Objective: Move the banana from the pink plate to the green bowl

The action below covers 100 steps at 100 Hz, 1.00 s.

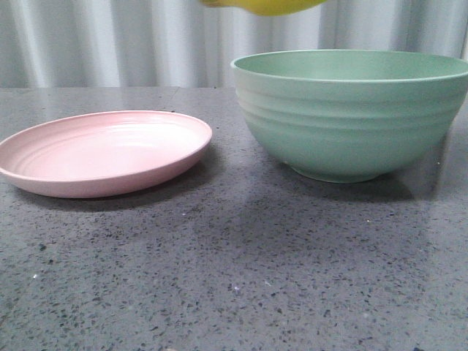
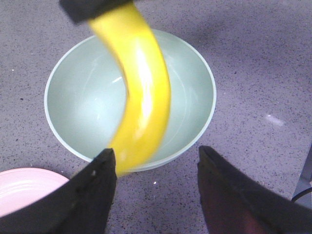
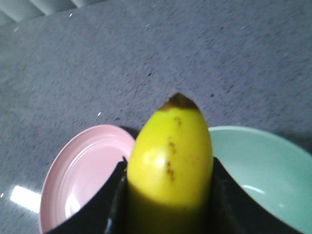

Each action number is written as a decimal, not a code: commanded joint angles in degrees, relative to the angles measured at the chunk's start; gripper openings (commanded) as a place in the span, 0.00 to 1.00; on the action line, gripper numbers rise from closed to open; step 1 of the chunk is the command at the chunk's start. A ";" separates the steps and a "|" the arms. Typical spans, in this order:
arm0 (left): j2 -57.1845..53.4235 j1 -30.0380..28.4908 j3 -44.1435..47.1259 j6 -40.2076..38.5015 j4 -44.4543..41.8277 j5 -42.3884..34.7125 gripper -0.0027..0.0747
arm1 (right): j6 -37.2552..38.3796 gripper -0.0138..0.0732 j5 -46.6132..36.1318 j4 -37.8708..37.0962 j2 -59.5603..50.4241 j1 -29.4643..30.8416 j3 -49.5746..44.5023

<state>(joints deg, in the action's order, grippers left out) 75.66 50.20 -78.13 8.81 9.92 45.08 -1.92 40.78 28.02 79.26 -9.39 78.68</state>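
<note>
The yellow banana (image 1: pixel 267 6) hangs above the green bowl (image 1: pixel 351 110), only its underside showing at the top edge of the front view. My right gripper (image 3: pixel 169 170) is shut on the banana (image 3: pixel 170 141), whose dark tip points away from the wrist. In the left wrist view the banana (image 2: pixel 146 97) curves over the empty bowl (image 2: pixel 78 97), held at one end by the right gripper (image 2: pixel 97 9). My left gripper (image 2: pixel 156 152) is open and empty, above the bowl. The pink plate (image 1: pixel 102 150) lies empty to the left of the bowl.
The plate and the bowl stand on a grey speckled table (image 1: pixel 234 278). A white curtain (image 1: pixel 110 36) hangs behind it. The plate's edge shows in the left wrist view (image 2: pixel 24 187) and the plate in the right wrist view (image 3: pixel 83 170).
</note>
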 commanded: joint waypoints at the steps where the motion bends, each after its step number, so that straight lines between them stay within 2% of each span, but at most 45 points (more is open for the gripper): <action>1: -1.74 -0.05 -1.93 -0.11 0.52 -3.02 0.49 | -0.86 0.15 -4.17 -0.33 -0.93 2.99 2.05; 11: -1.74 -0.05 -1.93 -0.11 0.60 -3.02 0.49 | -0.86 0.15 -3.97 -3.48 1.02 3.98 1.94; 26: -1.74 -0.05 -1.93 -0.11 0.70 -3.02 0.49 | -0.97 0.18 -2.25 -3.88 4.40 3.59 1.94; 31: -1.74 -0.05 -1.93 -0.11 0.73 -3.02 0.49 | -0.97 0.24 -2.00 -3.92 5.50 3.13 1.94; 48: -1.74 -0.05 -1.93 -0.11 0.78 -3.02 0.49 | -0.97 0.55 -1.71 -4.01 6.83 1.70 1.94; 56: -1.74 -0.05 -1.93 -0.11 0.78 -3.02 0.49 | -0.97 0.62 -1.82 -4.01 6.83 1.57 2.05; 78: -1.74 -0.05 -1.93 -0.11 1.42 -3.02 0.49 | -0.97 0.62 -1.72 -4.71 6.40 1.57 2.05; 100: -1.74 -0.05 -1.93 -0.11 1.67 -3.02 0.48 | -0.97 0.60 -1.56 -9.91 1.91 1.57 2.05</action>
<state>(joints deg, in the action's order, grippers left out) 75.66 50.20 -78.13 8.81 10.39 45.50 -2.59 41.93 19.60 85.74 -7.82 78.66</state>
